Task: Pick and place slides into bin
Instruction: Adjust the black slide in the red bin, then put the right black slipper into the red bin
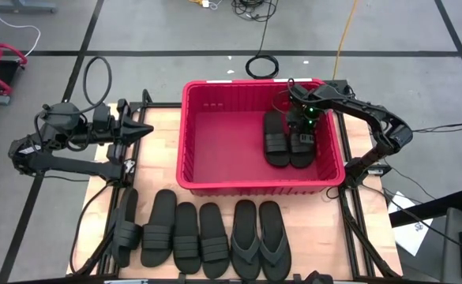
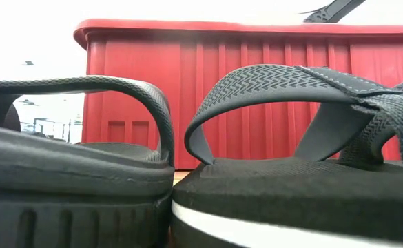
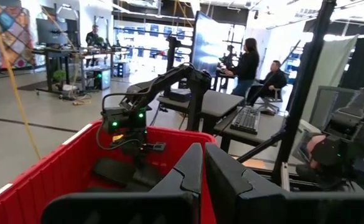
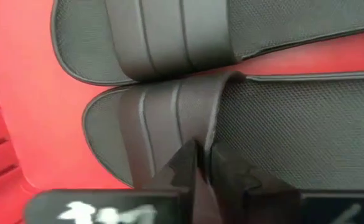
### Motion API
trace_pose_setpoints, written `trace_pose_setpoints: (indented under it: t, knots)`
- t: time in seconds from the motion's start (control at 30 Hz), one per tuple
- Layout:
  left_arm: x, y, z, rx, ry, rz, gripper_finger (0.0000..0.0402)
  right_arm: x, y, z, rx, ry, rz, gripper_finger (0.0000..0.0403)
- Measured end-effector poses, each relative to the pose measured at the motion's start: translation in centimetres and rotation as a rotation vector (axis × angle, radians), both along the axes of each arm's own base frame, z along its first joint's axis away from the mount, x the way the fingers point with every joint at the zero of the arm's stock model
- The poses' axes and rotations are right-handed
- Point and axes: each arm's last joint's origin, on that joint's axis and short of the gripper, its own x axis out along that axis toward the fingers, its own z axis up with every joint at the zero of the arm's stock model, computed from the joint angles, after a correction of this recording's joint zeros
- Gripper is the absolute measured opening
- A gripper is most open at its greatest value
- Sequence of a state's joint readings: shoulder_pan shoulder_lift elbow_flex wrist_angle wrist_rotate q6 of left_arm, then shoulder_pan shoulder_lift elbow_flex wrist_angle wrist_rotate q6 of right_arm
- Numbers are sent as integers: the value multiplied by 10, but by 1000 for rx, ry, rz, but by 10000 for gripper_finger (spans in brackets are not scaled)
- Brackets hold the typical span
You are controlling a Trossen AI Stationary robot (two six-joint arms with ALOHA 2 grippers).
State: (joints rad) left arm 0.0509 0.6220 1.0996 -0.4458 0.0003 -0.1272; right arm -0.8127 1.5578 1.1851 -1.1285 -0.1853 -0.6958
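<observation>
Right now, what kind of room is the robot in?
Probably a robot lab or workshop. Behind the red bin there are desks with screens, people working at them, and cables lying on the grey floor.

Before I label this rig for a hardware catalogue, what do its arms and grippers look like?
Both arms are dark, jointed links with black cables trailing from them. The left gripper has two flat, angular black fingers tapering to a wedge. The right gripper has matching black fingers, and its wrist housing carries small green lights and white markings.
</observation>
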Motion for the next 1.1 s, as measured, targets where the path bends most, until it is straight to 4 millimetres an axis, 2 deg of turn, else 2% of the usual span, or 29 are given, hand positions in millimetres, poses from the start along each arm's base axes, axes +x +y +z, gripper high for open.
trace_pose_setpoints:
  t: [0.27, 0.43, 0.73, 0.93, 1.1]
  knots:
    - [0, -1, 0, -6, 0, -22, 21, -1, 2, 0, 44, 3, -61, 168]
    - [0, -1, 0, -6, -1, -27, 21, -1, 3, 0, 50, 11, -84, 218]
    - [0, -1, 0, -5, -1, -29, 21, -2, 5, 4, 50, 12, -130, 235]
    - [0, -2, 0, 16, 0, -55, 21, -3, 5, 31, -54, -71, -129, 236]
    - [0, -2, 0, 19, 0, -55, 21, -5, 10, 67, -192, -126, -175, 234]
